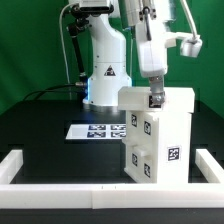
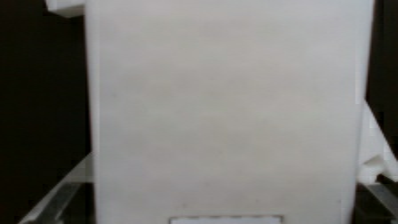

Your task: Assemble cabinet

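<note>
The white cabinet (image 1: 158, 135) stands upright on the black table at the exterior view's right, with black-and-white tags on its front faces. A wide white block (image 1: 134, 130) lies across its top. My gripper (image 1: 152, 98) comes down from above onto the cabinet's top edge, where the block lies. In the wrist view a plain white face of the cabinet (image 2: 222, 100) fills the frame between my fingers (image 2: 57, 200). The gripper (image 2: 222, 205) is closed on this white part, one finger against each side.
The marker board (image 1: 97, 130) lies flat on the table left of the cabinet. A low white border rail (image 1: 60, 190) runs along the front and both sides. The robot base (image 1: 105, 70) stands behind, before a green backdrop.
</note>
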`<action>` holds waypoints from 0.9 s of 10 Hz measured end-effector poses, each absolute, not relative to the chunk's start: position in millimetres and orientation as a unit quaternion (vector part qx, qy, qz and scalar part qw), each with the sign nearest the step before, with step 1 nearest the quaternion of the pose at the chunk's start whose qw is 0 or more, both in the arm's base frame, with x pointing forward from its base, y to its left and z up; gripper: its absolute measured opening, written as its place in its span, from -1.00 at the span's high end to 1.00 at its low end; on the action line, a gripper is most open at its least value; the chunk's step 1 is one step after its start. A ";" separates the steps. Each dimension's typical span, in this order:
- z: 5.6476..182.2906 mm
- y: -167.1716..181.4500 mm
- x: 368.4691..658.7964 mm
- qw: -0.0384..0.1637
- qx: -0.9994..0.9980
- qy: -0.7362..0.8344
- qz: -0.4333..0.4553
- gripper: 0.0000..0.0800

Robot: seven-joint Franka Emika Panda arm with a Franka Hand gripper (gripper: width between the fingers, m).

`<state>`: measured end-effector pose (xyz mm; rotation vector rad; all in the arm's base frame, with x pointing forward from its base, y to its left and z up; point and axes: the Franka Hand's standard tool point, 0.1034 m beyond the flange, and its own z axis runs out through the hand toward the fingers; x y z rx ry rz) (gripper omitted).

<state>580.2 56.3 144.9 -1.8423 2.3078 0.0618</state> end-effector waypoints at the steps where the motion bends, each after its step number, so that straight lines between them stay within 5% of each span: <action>1: 144.9 56.7 580.4 0.094 -0.616 0.782 0.023 -0.40; 4: 144.2 60.5 579.7 0.097 -0.609 0.786 0.027 -0.89; 9: 181.6 65.1 584.3 0.138 -0.611 0.779 0.030 -0.99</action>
